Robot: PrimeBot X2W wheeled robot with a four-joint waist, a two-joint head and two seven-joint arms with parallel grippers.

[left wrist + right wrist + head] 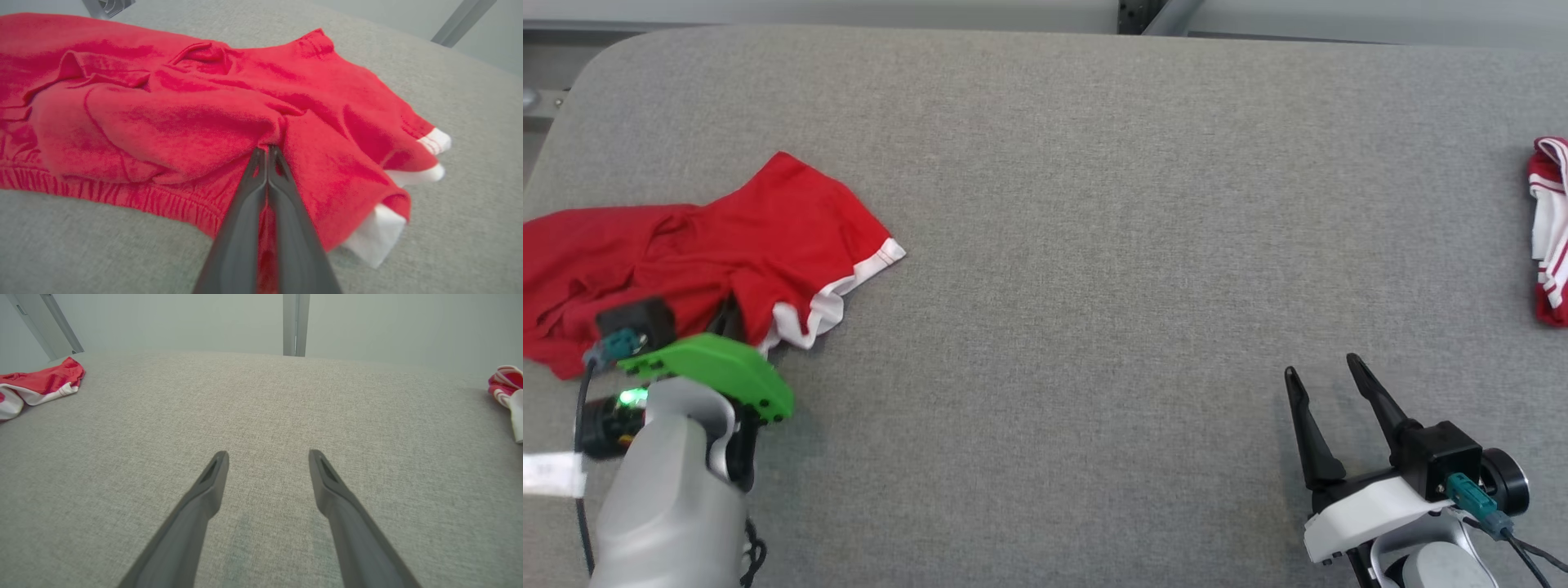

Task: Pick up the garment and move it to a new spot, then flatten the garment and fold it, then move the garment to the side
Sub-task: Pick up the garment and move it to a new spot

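Garment: red shorts [711, 245] with white cuffs [870, 265], lying crumpled at the far left of the grey surface [1094, 204].
Long axis: roughly left to right in the head view, with the cuffs at the end towards the middle of the surface and the gathered waistband [122, 196] along the edge nearer the robot.
Left tool: [267, 152] pressed together on a raised fold of red cloth, just above the waistband (the cloth puckers around the tips, so the pinch looks real).
Right tool: [1322, 365] spread wide, holding nothing, over bare surface at the near right and well apart from the garment.
Nearer arm: the left, already on the cloth.
Key relation: open surface lies to the right of the pinch, past the cuffs, so a carry to a new spot would probably go that way, with the cuffs trailing below.
Step, as judged: the grasp is made and the lift has not begun; most of the garment rests flat.
Other cloth: a red-and-white piece [1550, 229] at the far right edge, nearer the right tool and apart from it.
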